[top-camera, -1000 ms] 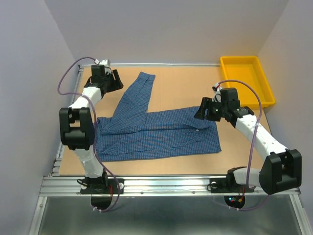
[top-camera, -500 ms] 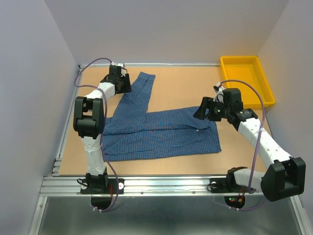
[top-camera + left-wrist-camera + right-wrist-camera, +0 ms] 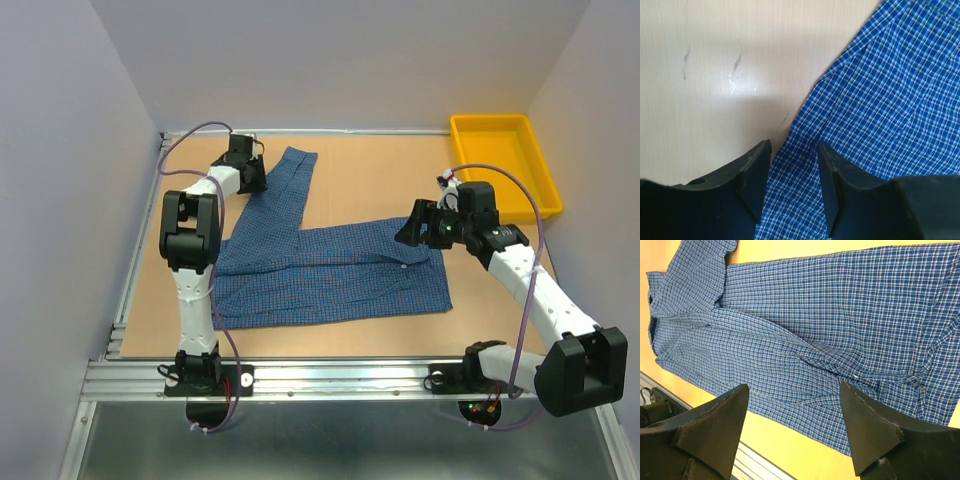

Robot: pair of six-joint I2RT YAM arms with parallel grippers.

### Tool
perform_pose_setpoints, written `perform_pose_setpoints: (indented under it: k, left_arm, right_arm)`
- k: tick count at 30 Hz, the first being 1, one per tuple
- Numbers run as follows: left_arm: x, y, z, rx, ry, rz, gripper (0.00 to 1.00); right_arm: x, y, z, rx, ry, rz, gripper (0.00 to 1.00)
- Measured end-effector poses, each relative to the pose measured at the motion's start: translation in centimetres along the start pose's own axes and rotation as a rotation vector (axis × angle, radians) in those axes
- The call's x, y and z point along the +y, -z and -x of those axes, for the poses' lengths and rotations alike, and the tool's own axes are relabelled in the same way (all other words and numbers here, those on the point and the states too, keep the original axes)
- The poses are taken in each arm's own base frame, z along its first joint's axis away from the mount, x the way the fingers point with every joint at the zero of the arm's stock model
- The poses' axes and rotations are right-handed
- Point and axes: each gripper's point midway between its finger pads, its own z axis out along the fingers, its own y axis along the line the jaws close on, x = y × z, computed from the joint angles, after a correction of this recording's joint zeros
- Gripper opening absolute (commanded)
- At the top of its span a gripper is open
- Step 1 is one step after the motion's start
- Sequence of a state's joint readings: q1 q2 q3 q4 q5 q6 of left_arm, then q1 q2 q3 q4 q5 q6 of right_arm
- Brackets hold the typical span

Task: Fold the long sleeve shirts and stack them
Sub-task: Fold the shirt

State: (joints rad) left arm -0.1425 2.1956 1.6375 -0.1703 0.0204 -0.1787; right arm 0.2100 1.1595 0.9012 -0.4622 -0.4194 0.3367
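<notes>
- Blue checked shirt [image 3: 330,275] lies spread mid-tabletop [image 3: 380,175], one sleeve [image 3: 285,190] reaching toward the far left corner.
- Left jaws slightly parted over that sleeve's edge.
- Right jaws spread wide above the shirt's right-edge end.

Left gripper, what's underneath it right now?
Under the left gripper lies a sleeve edge of the blue shirt, with bare table beside it. What the cloth covers cannot be seen.
</notes>
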Motion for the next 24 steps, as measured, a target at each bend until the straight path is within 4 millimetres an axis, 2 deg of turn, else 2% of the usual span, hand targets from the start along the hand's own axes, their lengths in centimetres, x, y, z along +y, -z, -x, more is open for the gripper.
perform_pose_setpoints:
  k: [2,3,4,6,7,11,18,22,24]
  left_arm:
    - [-0.2,0.0,-0.1,0.003,-0.004,0.0,0.48]
    - [-0.3,0.0,-0.1,0.005,-0.007,0.0,0.42]
    - [-0.3,-0.1,-0.2,0.005,-0.008,-0.001,0.29]
    - [-0.5,-0.1,-0.2,0.008,-0.009,-0.006,0.15]
    - [-0.6,0.0,-0.4,0.014,-0.018,-0.01,0.04]
    - [-1.1,0.0,-0.7,0.024,-0.029,-0.029,0.0]
    - [-1.8,0.8,-1.1,0.045,-0.052,-0.054,0.0]
    - [-3.6,3.8,-1.7,0.058,-0.089,-0.085,0.0]
    - [-5.9,7.1,-1.3,0.021,-0.121,-0.127,0.0]
  right_arm:
    - [0.0,0.0,0.0,0.0,0.0,0.0,0.79]
    - [0.0,0.0,0.0,0.0,0.0,0.0,0.79]
    - [0.0,0.0,0.0,0.0,0.0,0.0,0.79]
    - [0.0,0.0,0.0,0.0,0.0,0.0,0.79]
    - [0.0,0.0,0.0,0.001,0.0,0.0,0.79]
    - [0.0,0.0,0.0,0.0,0.0,0.0,0.79]
    - [0.0,-0.1,0.0,0.001,0.001,-0.001,0.79]
    - [0.0,-0.2,0.4,0.001,0.0,-0.004,0.79]
    - [0.2,-0.2,0.9,-0.006,0.003,-0.002,0.79]
